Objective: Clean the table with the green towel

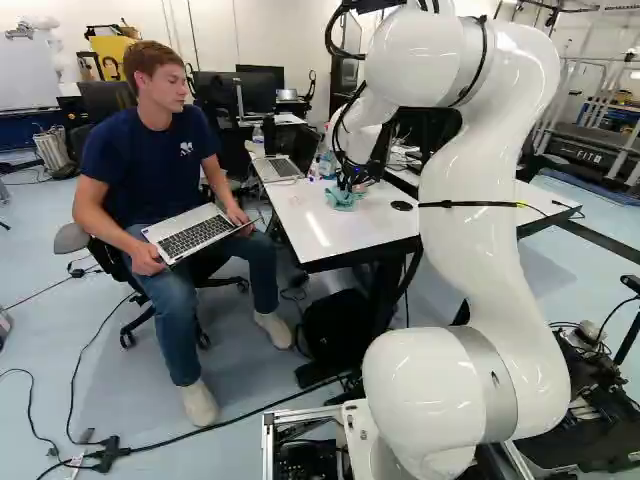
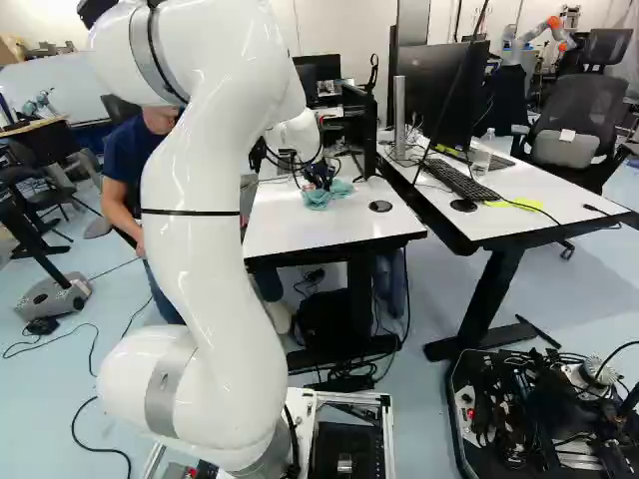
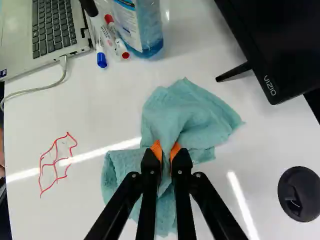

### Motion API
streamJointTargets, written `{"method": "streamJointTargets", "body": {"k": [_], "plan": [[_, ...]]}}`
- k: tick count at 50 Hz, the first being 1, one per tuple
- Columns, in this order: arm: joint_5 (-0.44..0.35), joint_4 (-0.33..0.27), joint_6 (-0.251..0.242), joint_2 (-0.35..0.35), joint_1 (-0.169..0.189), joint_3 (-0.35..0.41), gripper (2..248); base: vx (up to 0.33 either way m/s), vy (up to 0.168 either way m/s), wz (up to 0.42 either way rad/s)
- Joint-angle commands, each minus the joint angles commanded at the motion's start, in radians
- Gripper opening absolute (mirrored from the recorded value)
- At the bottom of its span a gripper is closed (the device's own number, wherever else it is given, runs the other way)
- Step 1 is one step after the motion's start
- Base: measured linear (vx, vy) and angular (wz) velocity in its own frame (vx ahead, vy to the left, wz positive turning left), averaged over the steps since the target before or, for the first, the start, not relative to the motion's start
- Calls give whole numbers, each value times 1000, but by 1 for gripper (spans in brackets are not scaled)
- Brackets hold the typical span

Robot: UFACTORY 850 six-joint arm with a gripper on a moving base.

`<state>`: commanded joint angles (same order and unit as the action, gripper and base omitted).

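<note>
- Clamps a raised fold of the crumpled teal-green cloth towel between both orange pads of the black two-fingered gripper, evidently to stop slipping during a wipe.
- Spreads the loose folds around the fingertips on the glossy white tabletop, upper middle of the left base view, upper middle too of the right; probably slack to give a broad wiping face.
- Shows the thin red marker scribble uncovered, left of the towel in the left base view; likely the target, calling for a low sideways sweep with cloth pressed flat.
- Groups the clear bottle of blue liquid and white capped markers beside the open silver laptop, perhaps to free wiping room.
- Risks snagging the black monitor by its slim foot on a wide stroke.
</note>
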<state>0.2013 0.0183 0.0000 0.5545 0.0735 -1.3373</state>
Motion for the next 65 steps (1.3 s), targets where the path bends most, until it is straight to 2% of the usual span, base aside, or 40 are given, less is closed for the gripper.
{"method": "streamJointTargets", "body": {"k": [18, 41, 49, 65], "plan": [[0, 0, 0, 73, -7, -101, 39, 0, 0, 0], [0, 0, 0, 156, -44, -218, 39, 0, 0, 0], [0, 0, 0, 145, -52, -203, 39, 0, 0, 0], [0, 0, 0, 82, -59, -114, 39, 0, 0, 0]]}}
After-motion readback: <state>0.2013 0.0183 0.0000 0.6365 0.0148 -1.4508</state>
